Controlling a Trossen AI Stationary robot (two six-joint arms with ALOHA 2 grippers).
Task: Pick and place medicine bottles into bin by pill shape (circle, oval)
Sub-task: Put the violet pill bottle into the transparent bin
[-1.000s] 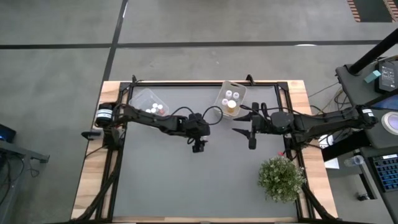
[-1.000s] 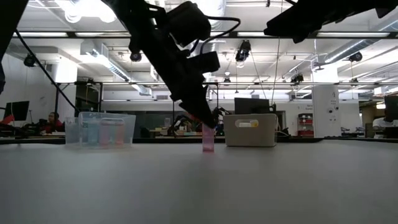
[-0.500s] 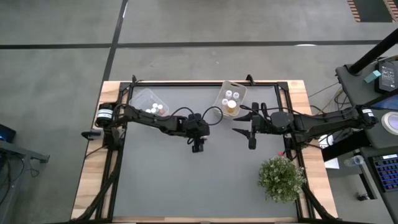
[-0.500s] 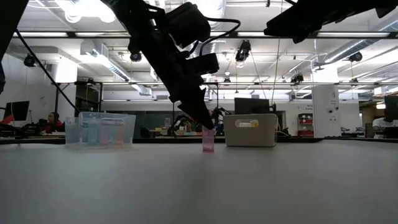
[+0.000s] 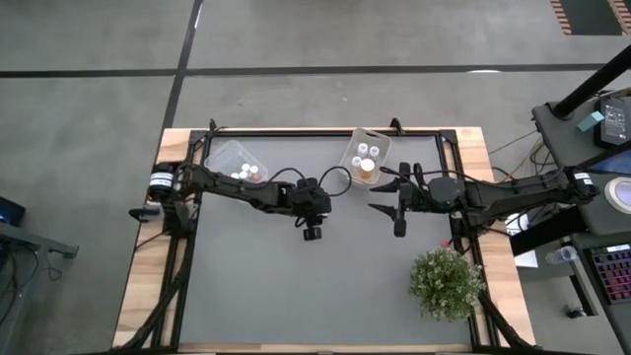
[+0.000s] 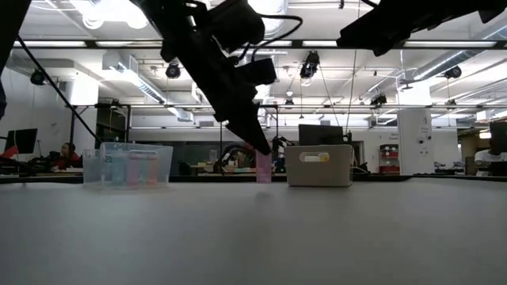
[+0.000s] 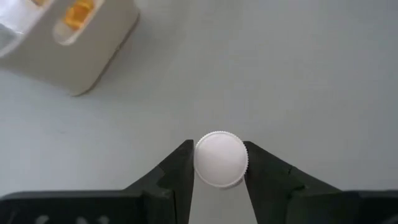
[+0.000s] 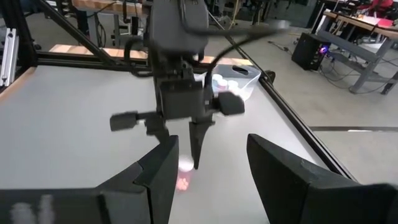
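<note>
Near the table's centre, the left gripper [image 7: 219,163] clamps a white-capped pink medicine bottle [image 7: 221,158].
Right gripper [image 5: 398,210] hangs nearby, fingers spread, holding nothing.

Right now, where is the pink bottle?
The pink bottle is clamped in the left gripper, lifted just above mid-table, left of the white bin in the low view.

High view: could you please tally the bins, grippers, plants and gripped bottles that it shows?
Bins: 2 (clear bin, white bin)
Grippers: 2 (left gripper, right gripper)
Green plant: 1
Gripped bottles: 1 (white-capped pink bottle, in the left gripper)
Total: 6
</note>
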